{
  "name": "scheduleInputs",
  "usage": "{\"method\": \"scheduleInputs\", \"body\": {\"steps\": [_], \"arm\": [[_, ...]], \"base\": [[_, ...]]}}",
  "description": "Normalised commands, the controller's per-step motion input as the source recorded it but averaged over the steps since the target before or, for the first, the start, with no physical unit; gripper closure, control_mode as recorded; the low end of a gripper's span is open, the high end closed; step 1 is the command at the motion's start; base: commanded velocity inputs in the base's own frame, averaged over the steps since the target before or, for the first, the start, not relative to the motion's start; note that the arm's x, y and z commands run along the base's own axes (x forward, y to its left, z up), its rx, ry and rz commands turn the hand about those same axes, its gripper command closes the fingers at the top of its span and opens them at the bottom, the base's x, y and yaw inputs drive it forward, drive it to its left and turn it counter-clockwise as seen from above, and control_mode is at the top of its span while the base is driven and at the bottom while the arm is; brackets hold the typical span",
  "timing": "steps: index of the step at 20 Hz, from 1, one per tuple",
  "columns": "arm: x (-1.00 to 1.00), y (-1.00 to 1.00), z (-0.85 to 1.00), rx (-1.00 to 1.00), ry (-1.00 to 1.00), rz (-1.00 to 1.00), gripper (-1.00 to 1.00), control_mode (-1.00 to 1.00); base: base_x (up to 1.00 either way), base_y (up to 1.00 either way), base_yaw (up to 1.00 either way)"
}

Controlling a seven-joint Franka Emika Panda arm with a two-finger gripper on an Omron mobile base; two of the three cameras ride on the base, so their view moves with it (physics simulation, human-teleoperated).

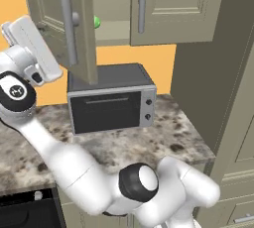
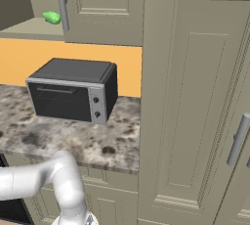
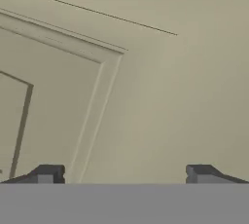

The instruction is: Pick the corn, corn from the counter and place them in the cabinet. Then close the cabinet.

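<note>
- one corn [image 1: 96,22] is sitting on the cabinet's [image 1: 173,9] inner shelf, a bright green bit peeking out just right of the open left door [image 1: 59,24]. from the right base view it's the same cob [image 2: 52,17] lying on the shelf, right beside the grey bar handle [image 2: 61,1]
- left door hangs swung out over the toaster oven [image 1: 111,98], right door looks shut
- toaster oven sits on the speckled counter [image 1: 129,145] under the cabinet, with bare stone in front of it
- gripper [image 3: 124,175] is spread wide, both dark fingertips [image 3: 46,174] far apart with nothing between them
- hand cam is staring up close at a beige panelled door face, can't tell if the tips touch it
- arm is bent up at the left, hand near the open door's outer side
</note>
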Motion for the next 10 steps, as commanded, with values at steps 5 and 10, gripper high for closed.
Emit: {"method": "scheduleInputs", "body": {"steps": [5, 10], "arm": [[1.00, -1.00, -0.04, 0.00, 0.10, 0.01, -1.00, -1.00], [1.00, -1.00, -0.27, 0.01, 0.14, 0.02, -1.00, -1.00]], "base": [[0.00, 0.00, 0.00], [0.00, 0.00, 0.00]]}}
